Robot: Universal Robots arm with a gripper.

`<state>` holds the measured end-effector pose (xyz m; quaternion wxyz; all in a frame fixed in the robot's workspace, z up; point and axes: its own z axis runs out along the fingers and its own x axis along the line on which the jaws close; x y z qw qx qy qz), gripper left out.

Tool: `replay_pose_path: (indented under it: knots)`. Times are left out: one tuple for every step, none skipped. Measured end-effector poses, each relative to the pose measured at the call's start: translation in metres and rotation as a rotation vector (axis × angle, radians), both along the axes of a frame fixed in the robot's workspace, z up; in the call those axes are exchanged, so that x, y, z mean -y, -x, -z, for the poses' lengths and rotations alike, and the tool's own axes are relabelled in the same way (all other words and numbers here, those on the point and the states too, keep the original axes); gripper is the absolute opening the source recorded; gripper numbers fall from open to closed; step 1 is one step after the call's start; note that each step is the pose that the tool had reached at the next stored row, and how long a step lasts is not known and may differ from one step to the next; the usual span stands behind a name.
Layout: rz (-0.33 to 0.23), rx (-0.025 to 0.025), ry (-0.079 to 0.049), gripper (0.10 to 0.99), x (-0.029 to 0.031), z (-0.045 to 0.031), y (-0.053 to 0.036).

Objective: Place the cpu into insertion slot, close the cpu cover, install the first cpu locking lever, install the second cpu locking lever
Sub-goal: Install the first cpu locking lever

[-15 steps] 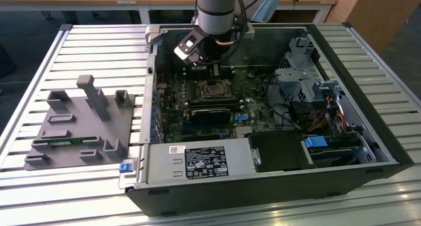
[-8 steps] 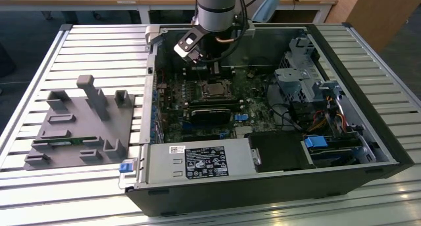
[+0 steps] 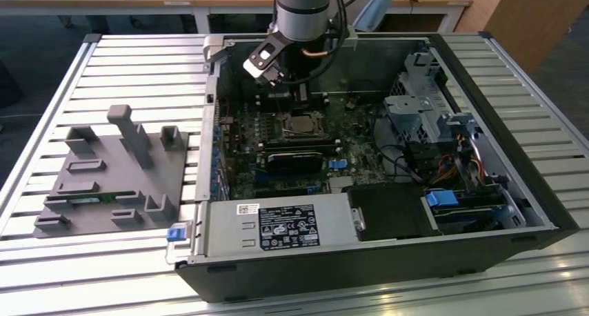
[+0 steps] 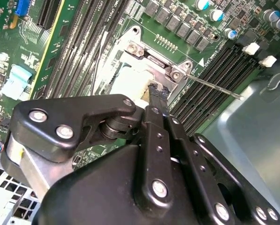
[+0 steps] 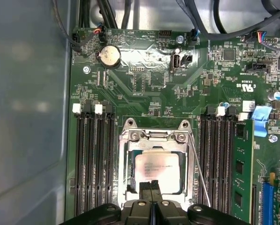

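1. Now the cpu (image 5: pixel 156 169) lies flat in its socket, metal top upward, framed by the cpu cover (image 5: pixel 154 136).
2. Arm (image 3: pixel 307 12) stands vertical; tool (image 5: pixel 151 184) fingers together, tips at the cpu's edge.

In the second wrist view the black hand (image 4: pixel 156 92) fills the foreground, its linkages and screws up close. Its two fingers are pressed together into one narrow tip. The tip sits over the edge of the cpu (image 4: pixel 125 79), whose top glares pale; whether they touch cannot be told. The cpu cover (image 4: pixel 151 58) frames the chip, with a screw at each far corner. A thin locking lever (image 4: pixel 215 87) runs from one of those corners out across the black memory slots (image 4: pixel 215 70), which carry white latches (image 4: pixel 251 48). The green motherboard (image 4: pixel 107 28) lies around the socket, and the grey case wall (image 4: pixel 257 136) stands beside it.
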<state>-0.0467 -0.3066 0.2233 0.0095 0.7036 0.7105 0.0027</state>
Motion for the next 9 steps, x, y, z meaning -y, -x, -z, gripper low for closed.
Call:
replay_pose_path:
  knots:
    - [0.0,0.0003,0.0,0.11,0.0,-0.0007,0.0]
    - [0.0,0.0004,0.0,0.11,0.0,-0.0014,0.0]
    - [0.0,0.0005,0.0,0.11,0.0,-0.0024,0.0]
    - [0.0,0.0006,0.0,0.11,0.0,-0.0037,0.0]
    - [0.0,0.0006,0.0,0.11,0.0,-0.0049,0.0]
    - [0.0,0.0006,0.0,0.11,0.0,-0.0061,0.0]
    - [0.0,0.0006,0.0,0.11,0.0,-0.0073,0.0]
    - [0.0,0.0006,0.0,0.11,0.0,-0.0085,0.0]
    - [0.0,0.0007,0.0,0.11,0.0,-0.0097,0.0]
